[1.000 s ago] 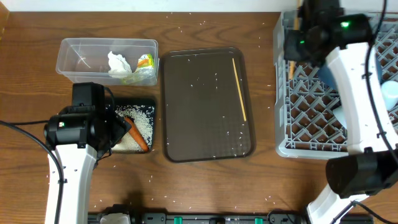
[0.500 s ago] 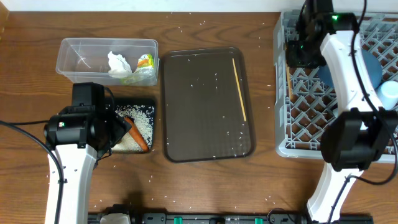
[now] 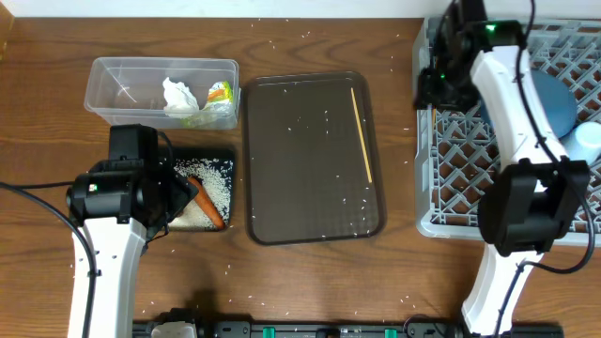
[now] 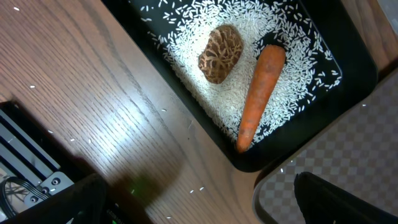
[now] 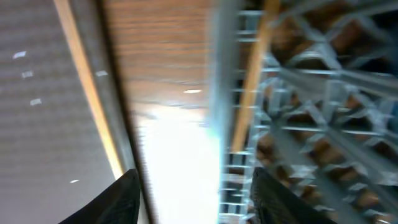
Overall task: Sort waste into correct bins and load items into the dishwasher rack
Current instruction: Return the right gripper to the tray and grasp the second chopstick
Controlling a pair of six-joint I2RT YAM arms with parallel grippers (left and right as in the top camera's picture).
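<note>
The black tray [image 4: 354, 68] holds white rice [image 4: 292, 37], a brown lump [image 4: 221, 53] and an orange carrot [image 4: 258, 93]. My left gripper [image 4: 199, 205] hangs open just beside that tray, nothing between its fingers. The clear tub [image 3: 122, 75] contains a crumpled tissue [image 3: 178, 96] and a green-yellow wrapper [image 3: 220, 94]. My right gripper [image 5: 196, 202] is open over the left edge of the grey rack [image 3: 460, 178], holding nothing. One chopstick [image 5: 255, 74] lies inside the rack near that edge. Another chopstick [image 3: 362, 131] lies on the brown serving tray [image 3: 300, 169].
A dark blue plate [image 3: 552, 101] and a light blue cup [image 3: 589, 141] stand in the rack's right part. Rice grains are scattered over the serving tray and the wooden table. The right wrist view is blurred by motion.
My right gripper went from shut to open and slid left and down along the rack's left edge, leaving a chopstick in the rack. The left arm stayed still.
</note>
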